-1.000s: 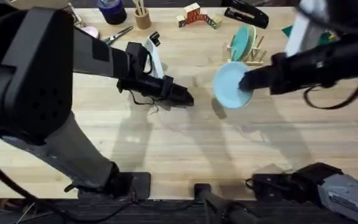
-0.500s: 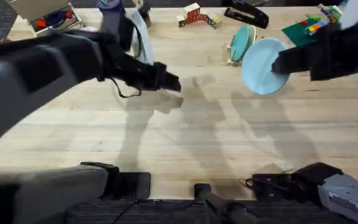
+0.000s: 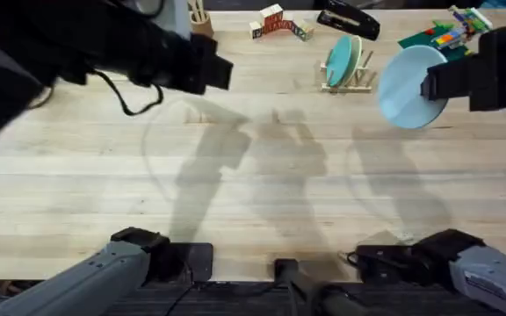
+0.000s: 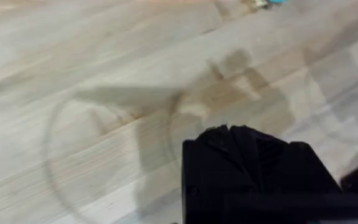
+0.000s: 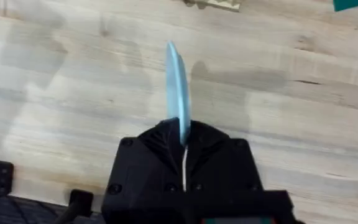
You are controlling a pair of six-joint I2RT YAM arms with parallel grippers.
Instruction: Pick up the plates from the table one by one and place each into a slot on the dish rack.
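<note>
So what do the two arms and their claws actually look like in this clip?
Both arms are matte black with light grey link sections. The left arm has bulky, rounded links with a thin black cable looping loose beneath it. The left claw is blocky and black. The right claw has a black angular housing with small round screws. At the table edge, the bases carry grey casings over black mounts.

rack: far side of tabletop [image 3: 262, 175], right of centre, dish rack [image 3: 351, 81]
racked plate: plate [image 3: 342, 60] upright in the rack
held plate: second plate [image 3: 411, 86] off the tabletop, right of the rack, edge clamped in right claw [image 3: 430, 86]
left claw: left claw [image 3: 222, 72] above tabletop, far left of rack
blocks: toy blocks [image 3: 278, 23] at far edge, left of rack
</note>
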